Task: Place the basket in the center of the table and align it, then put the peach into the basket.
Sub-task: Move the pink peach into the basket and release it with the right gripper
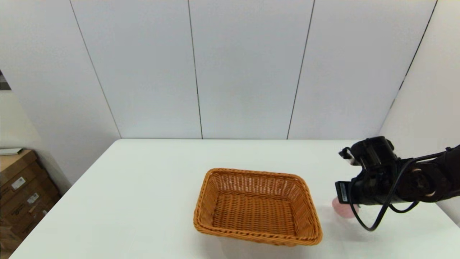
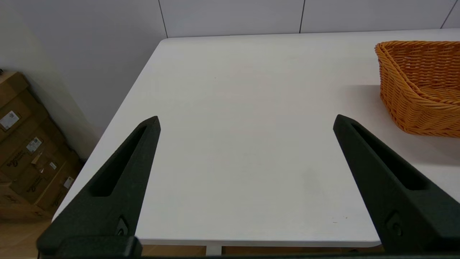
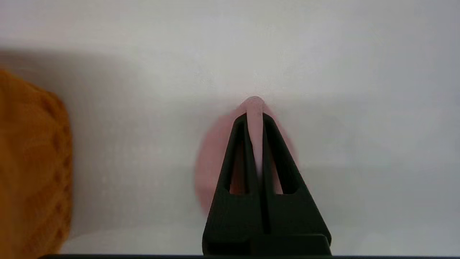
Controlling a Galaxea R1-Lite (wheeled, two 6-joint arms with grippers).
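The peach [image 1: 341, 208] was held just above the white table [image 1: 143, 201] just off the basket's right side, mostly hidden under the right gripper [image 3: 255, 115] in the head view. From the right wrist camera the two black fingers were nearly together, only a thin slit between them, pointing down right over the blurry pink fruit. They were holding it. The basket [image 1: 257, 207] was sitting flat and empty toward the near middle of the table, slightly skewed. The left gripper [image 2: 246, 122] hung over the table's near-left part, jaws spread wide, holding nothing, with the basket off to its side.
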